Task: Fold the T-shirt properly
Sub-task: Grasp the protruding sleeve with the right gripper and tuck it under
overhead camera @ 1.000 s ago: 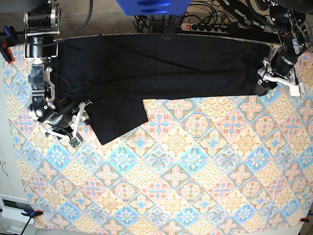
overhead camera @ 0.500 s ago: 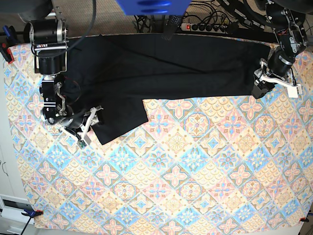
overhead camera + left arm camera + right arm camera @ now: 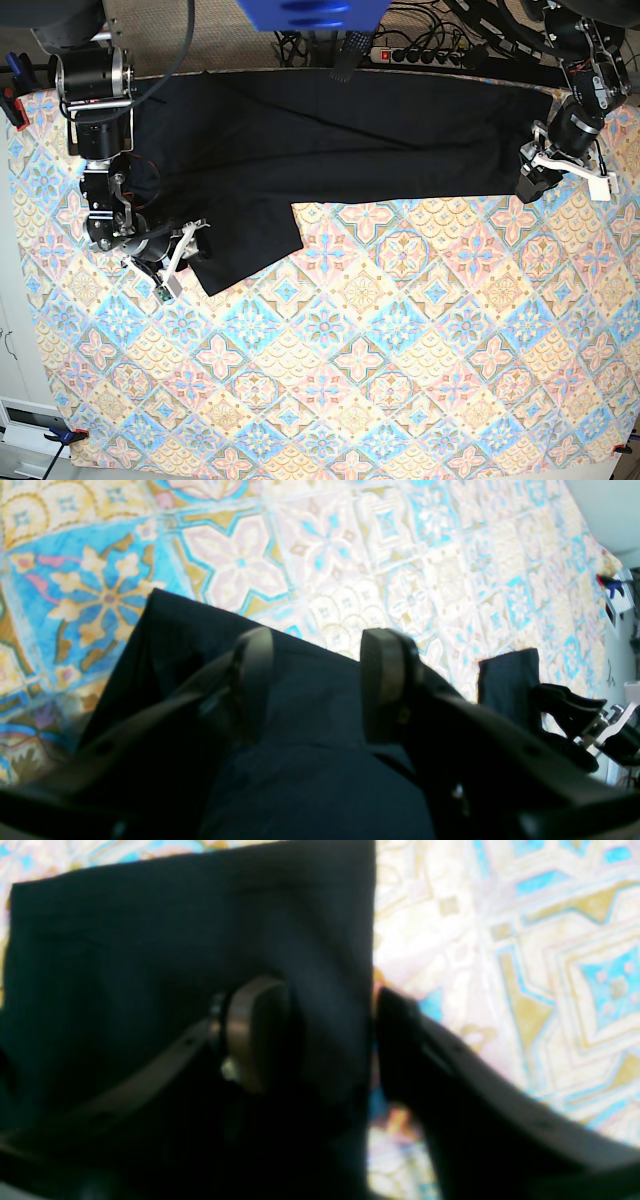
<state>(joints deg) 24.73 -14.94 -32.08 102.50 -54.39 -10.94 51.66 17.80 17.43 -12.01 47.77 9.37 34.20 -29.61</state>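
Both claws stand spread at opposite ends of the black shirt

The T-shirt lies across the far part of the patterned bench in the base view, stretched wide from one arm to the other. On the base view's left, a section of it juts out toward the bottom of the picture and ends in a blunt corner.

The left arm reaches down from the top right corner of the base view, its claw pointing downward at the shirt's end. That claw is wide, its two fingers well apart. In the left wrist view, black cloth spreads beneath and between them, and the shirt's edge runs at a slant just beyond the fingertips.

The right arm comes down the left side of the base view, its wrist angled toward the jutting section. The right claw is parted too, with a clear gap between its fingers. One finger is over the dark fabric; the other is at the shirt's straight side edge, with patterned surface beyond it. Cloth shows in the gap, but whether either finger touches it cannot be told.

At the right of the left wrist view, the opposite arm's dark claw appears side-on, low by the jutting section.
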